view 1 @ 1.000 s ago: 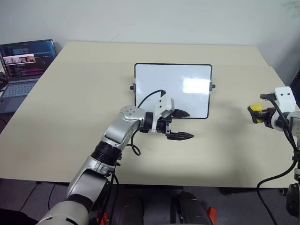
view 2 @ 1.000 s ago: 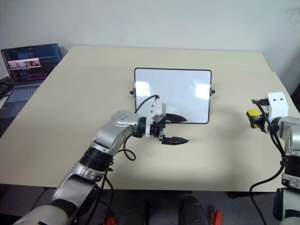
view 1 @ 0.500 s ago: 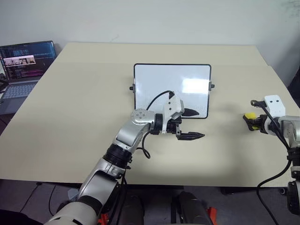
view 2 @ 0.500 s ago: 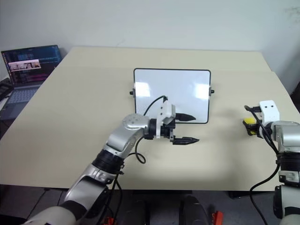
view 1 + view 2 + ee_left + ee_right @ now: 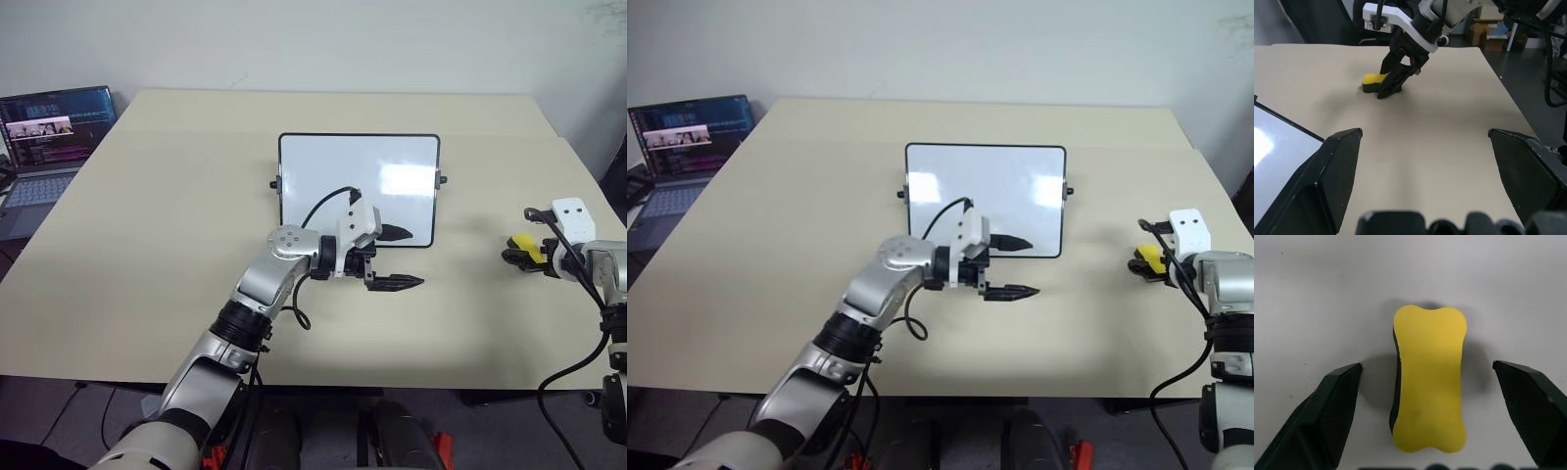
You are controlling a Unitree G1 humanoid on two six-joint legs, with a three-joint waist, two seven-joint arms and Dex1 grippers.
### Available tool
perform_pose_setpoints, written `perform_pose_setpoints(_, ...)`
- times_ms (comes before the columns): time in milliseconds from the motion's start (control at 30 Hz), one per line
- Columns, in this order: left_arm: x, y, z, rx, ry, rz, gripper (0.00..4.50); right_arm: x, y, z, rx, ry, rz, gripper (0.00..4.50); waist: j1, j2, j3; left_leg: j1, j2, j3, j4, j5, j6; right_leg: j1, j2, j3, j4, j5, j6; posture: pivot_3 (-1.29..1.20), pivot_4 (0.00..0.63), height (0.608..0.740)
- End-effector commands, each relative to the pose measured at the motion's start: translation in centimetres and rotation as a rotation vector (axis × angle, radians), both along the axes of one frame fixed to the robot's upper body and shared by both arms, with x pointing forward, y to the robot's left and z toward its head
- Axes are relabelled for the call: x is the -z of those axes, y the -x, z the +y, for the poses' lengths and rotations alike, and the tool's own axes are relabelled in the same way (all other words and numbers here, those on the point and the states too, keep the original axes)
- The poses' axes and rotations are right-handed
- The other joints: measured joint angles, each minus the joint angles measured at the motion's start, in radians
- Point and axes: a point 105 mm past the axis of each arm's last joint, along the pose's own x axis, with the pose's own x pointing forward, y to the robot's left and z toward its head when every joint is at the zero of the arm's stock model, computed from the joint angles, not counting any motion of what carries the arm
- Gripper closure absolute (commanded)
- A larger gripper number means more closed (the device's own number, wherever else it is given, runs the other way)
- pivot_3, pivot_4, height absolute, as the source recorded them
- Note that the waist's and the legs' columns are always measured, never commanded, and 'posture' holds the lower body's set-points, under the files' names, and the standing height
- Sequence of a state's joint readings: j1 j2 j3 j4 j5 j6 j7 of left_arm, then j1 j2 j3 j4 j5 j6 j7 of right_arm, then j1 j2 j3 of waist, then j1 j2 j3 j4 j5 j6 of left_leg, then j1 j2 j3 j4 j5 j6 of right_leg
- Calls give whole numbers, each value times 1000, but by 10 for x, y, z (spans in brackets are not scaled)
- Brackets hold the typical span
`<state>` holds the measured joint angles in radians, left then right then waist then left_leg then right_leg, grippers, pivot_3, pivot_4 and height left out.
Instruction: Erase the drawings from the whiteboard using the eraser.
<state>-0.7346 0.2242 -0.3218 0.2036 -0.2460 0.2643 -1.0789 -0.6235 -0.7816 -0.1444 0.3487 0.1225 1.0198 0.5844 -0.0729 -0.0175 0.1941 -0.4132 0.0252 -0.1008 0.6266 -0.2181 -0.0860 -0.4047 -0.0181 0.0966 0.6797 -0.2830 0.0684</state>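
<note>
Right gripper [image 5: 1425, 396]: released a moment ago, fingers now spread wide to either side of the eraser [image 5: 1429, 404], set down on the table [image 5: 196, 196] between them, untouched; whiteboard [image 5: 359, 186] well off to its left, bare of drawings, so wiping judged done. Eraser: yellow bone-shaped top, dark underside. Left gripper [image 5: 397, 258]: parted, empty, over the whiteboard's near edge.

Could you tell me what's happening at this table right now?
The right gripper is open, its fingers standing on either side of the yellow eraser, which lies flat on the table off to the right of the whiteboard. The board shows no marks. The left gripper, also open, hangs above the table at the whiteboard's near edge. A laptop sits open at the table's far left.
</note>
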Motion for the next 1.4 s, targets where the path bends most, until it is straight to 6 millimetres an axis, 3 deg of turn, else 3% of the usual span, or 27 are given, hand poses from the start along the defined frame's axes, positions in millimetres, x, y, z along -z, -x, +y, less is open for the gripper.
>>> perform_pose_setpoints(33,-15,-1,7,-23,32,-48,0,-25,0,0,-5,4,-69,28,-1,0,0,0,0,0,0,0,0,0,0,0,0,0,0,0,150,740)
perform_pose_setpoints(100,-19,-4,12,-49,46,-50,0,-40,1,3,-18,30,-111,28,-1,0,0,0,0,0,0,0,0,0,0,0,0,0,0,0,150,740)
perform_pose_setpoints(233,-49,-12,33,-142,175,-63,0,-87,-8,28,-98,65,-322,28,-3,1,0,0,0,0,0,0,0,0,0,0,0,0,0,0,150,740)
perform_pose_setpoints(333,-75,-24,63,-287,292,-80,0,-110,-21,54,-147,1,-534,28,-11,0,0,0,0,0,0,0,0,0,0,0,0,0,0,0,150,740)
perform_pose_setpoints(500,-97,-52,144,-644,369,-132,0,-89,-42,52,-25,17,-646,28,-12,0,0,1,1,0,0,0,0,0,0,0,1,0,0,0,150,740)
perform_pose_setpoints(567,-96,-58,165,-732,363,-149,0,-88,-46,61,-53,19,-682,28,-9,0,0,0,0,0,0,0,0,0,0,0,1,0,0,0,150,740)
perform_pose_setpoints(633,-88,-65,198,-880,351,-173,0,-78,-49,71,-78,1,-698,28,-6,0,0,-1,0,-1,0,0,0,0,-1,-1,0,0,0,0,150,740)
perform_pose_setpoints(700,-82,-67,215,-964,355,-181,0,-69,-51,75,-82,-10,-689,28,-7,0,0,0,0,-1,0,0,0,0,-1,-1,0,0,0,0,150,740)
perform_pose_setpoints(800,-74,-71,225,-1049,379,-181,0,-56,-55,72,-67,13,-677,28,-2,0,0,-1,0,-2,0,0,0,0,-1,-2,0,0,0,0,150,740)
perform_pose_setpoints(967,-30,-77,223,-1141,392,-87,0,-58,-58,70,29,-97,-793,28,0,0,0,0,0,-1,0,0,0,0,-1,-2,1,0,0,0,150,740)
perform_pose_setpoints(1400,9,-83,225,-1223,391,-31,0,-19,-60,93,86,-164,-762,28,-10,0,-1,0,0,-1,0,0,0,0,-1,-1,2,0,0,0,150,740)
